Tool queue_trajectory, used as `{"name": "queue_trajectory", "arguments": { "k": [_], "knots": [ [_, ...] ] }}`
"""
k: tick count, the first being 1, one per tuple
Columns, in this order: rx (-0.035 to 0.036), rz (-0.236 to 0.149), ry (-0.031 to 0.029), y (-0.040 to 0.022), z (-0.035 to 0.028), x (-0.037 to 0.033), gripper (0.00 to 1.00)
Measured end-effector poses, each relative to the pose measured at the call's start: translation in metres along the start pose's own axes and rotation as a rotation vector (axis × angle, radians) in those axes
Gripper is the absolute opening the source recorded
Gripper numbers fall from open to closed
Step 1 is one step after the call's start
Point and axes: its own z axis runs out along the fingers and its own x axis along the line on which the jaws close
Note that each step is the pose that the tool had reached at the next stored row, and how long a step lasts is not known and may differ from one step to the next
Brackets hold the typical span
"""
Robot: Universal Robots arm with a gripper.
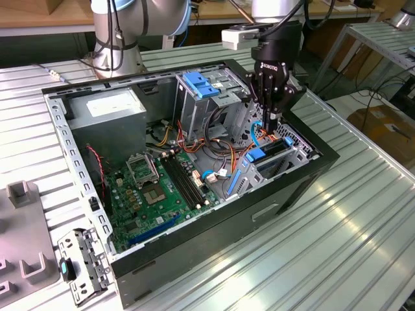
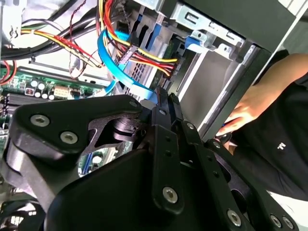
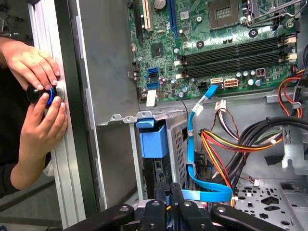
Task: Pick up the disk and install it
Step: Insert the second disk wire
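The gripper (image 1: 275,123) hangs at a tilt from the arm (image 1: 123,26) inside the open case (image 1: 194,168) on the desk (image 1: 337,233), at the side on the exterior view's right. Its fingers are nearly closed, most likely with something thin between them. Just below and beside it sits the disk (image 1: 267,154), its blue frame seated in the low drive bay (image 1: 285,159); in the first wrist view the blue frame (image 3: 154,139) lies just ahead of the fingertips, apart from them. A blue cable (image 3: 197,144) curls beside the gripper. A person's hands (image 3: 36,96) rest on a knob (image 3: 41,94) outside the case.
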Motion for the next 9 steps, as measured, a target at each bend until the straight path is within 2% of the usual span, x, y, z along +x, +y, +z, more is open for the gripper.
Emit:
{"name": "queue_trajectory", "arguments": {
  "k": [2, 3, 4, 6, 7, 9],
  "knots": [
    [0.0074, 0.0, -0.002, 0.0003, 0.0003, 0.0001, 0.16],
    [0.0106, 0.0, -0.0074, 0.0004, 0.0004, 0.0002, 0.16],
    [0.012, 0.0, -0.0161, 0.0004, 0.0006, 0.0005, 0.16],
    [0.0129, -0.001, -0.0597, 0.0004, 0.0014, 0.0022, 0.16],
    [0.0127, -0.001, -0.071, 0.0003, 0.0018, 0.0033, 0.16],
    [0.014, 0.0, -0.088, -0.0002, 0.0043, 0.0077, 0.16]
  ]
}}
